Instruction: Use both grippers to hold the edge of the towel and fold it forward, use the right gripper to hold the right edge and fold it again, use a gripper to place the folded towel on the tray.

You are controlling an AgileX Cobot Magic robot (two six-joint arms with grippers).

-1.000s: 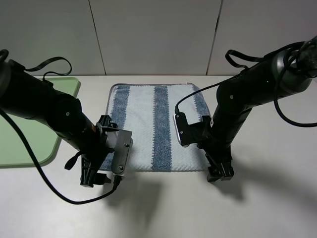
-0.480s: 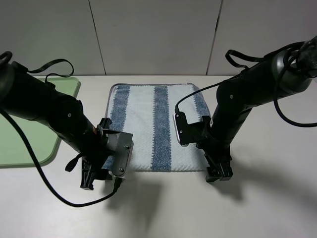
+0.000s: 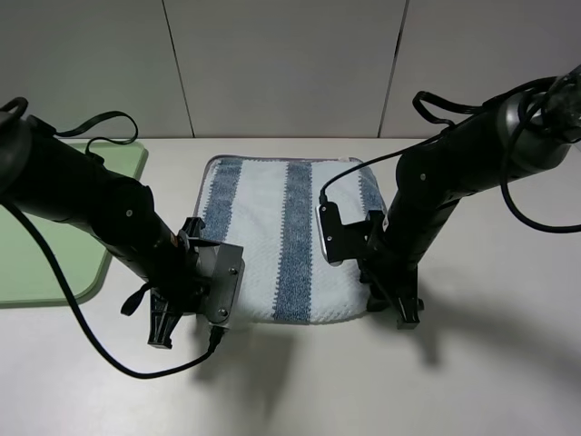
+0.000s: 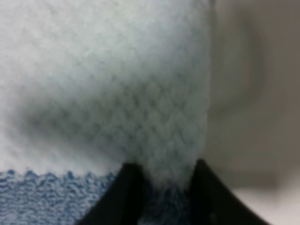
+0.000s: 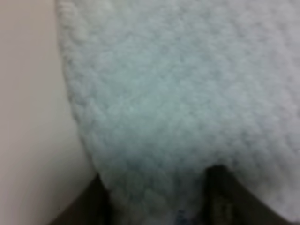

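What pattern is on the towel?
The towel has wide dusty-blue and white stripes; clearest in the exterior high view.

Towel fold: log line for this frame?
stage: first-fold grasp | left tool: closed on towel near edge | right tool: same | towel: unfolded | tray: apart, to its left
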